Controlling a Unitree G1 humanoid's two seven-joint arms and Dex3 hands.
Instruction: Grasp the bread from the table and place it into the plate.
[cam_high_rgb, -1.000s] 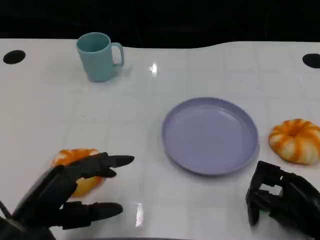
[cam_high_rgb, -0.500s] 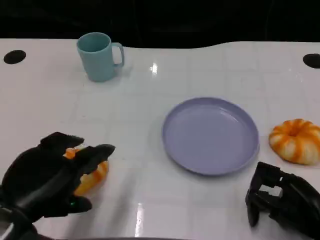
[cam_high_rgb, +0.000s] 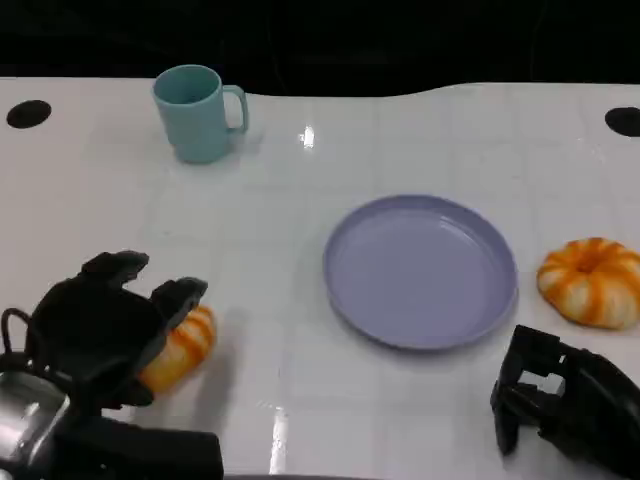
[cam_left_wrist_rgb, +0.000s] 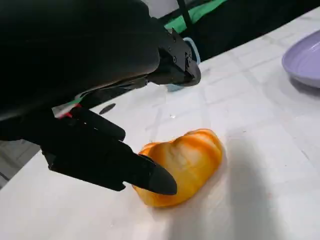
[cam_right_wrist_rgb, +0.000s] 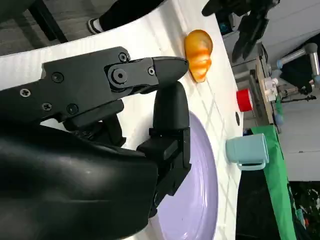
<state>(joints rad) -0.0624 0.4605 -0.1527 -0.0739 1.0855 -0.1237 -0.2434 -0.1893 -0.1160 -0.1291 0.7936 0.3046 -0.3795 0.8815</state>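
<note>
An orange striped bread roll (cam_high_rgb: 185, 345) lies on the white table at the lower left. My left hand (cam_high_rgb: 100, 325) arches over its near side; in the left wrist view one fingertip (cam_left_wrist_rgb: 157, 180) touches the roll (cam_left_wrist_rgb: 185, 162) while the others hang spread above it, so nothing is gripped. The lilac plate (cam_high_rgb: 420, 270) sits in the middle with nothing on it. A second, ring-shaped orange bread (cam_high_rgb: 590, 282) lies to its right. My right hand (cam_high_rgb: 560, 400) rests at the lower right with loosely bent fingers, holding nothing; its wrist view shows the plate (cam_right_wrist_rgb: 197, 200) and the far roll (cam_right_wrist_rgb: 199, 48).
A teal mug (cam_high_rgb: 198, 112) stands at the back left, well away from both hands. Two dark holes (cam_high_rgb: 28, 113) mark the table's far corners. Bare white table lies between the roll and the plate.
My left hand has turned from lying flat with outstretched fingers to arching over the roll, fingers spread wide. The roll, the plate and my right hand have stayed put.
</note>
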